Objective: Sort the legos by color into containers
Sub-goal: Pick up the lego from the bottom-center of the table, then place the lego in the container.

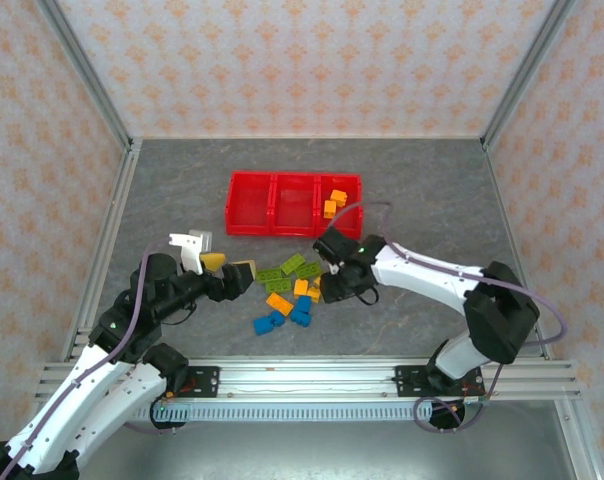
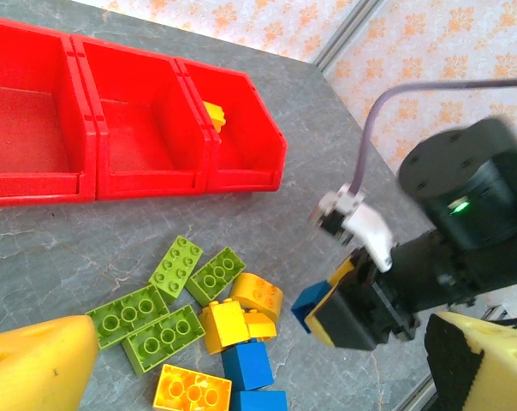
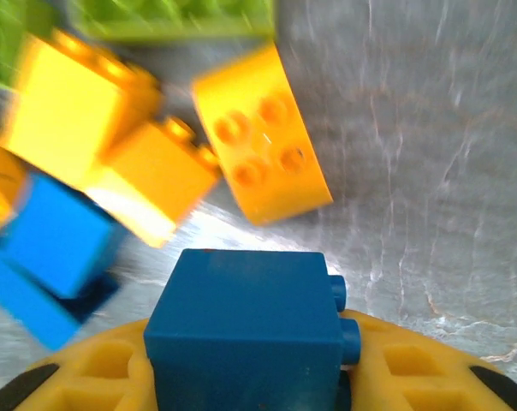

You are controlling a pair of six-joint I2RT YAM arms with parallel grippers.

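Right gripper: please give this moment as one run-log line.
right gripper: shut on blue brick | left gripper: open | red tray: orange bricks in right compartment

right claw: gripping blue brick | red tray, rightmost bin: yellow brick

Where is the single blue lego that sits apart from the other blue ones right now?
The blue lego sits between the right gripper's fingers. In the left wrist view it is just right of the orange-yellow bricks.
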